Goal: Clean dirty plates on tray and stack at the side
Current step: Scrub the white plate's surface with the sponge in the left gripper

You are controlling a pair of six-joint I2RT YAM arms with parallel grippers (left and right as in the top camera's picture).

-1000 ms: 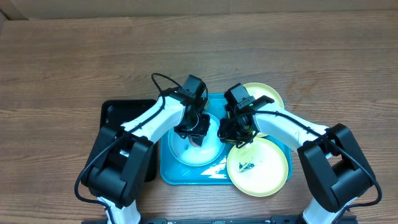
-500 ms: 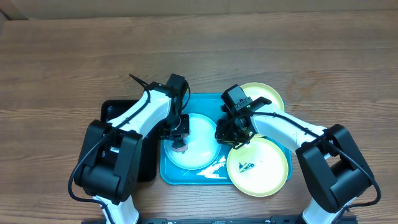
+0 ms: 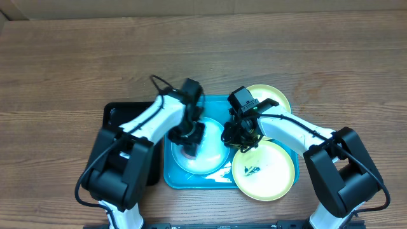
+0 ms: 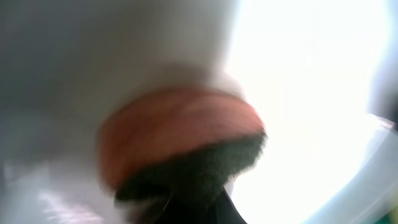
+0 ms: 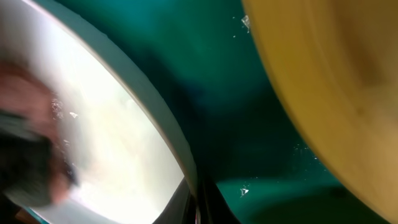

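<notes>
Pinching sponge (image 4: 180, 146), left pincer (image 3: 191, 147) back central on white plate (image 3: 210, 160); right pincer (image 3: 236, 137) pinching rim.

Pretty blurry, but it's an orange sponge (image 4: 180, 140) with a dark green scrubby side filling the middle, pressed up against the bright white plate (image 4: 305, 74).

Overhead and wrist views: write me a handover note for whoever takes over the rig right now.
Left gripper: shut on sponge, pressed on white plate in the tray.
Right gripper: shut on white plate's rim, apparently steadying it.
Front yellow-green plate: overlaps the tray's front edge, dark smear at centre.
Rear yellow-green plate: rear right, partly hidden.
Done: nothing stacked.
To do: finish white plate, clean the others, stack all beside the tray.
</notes>
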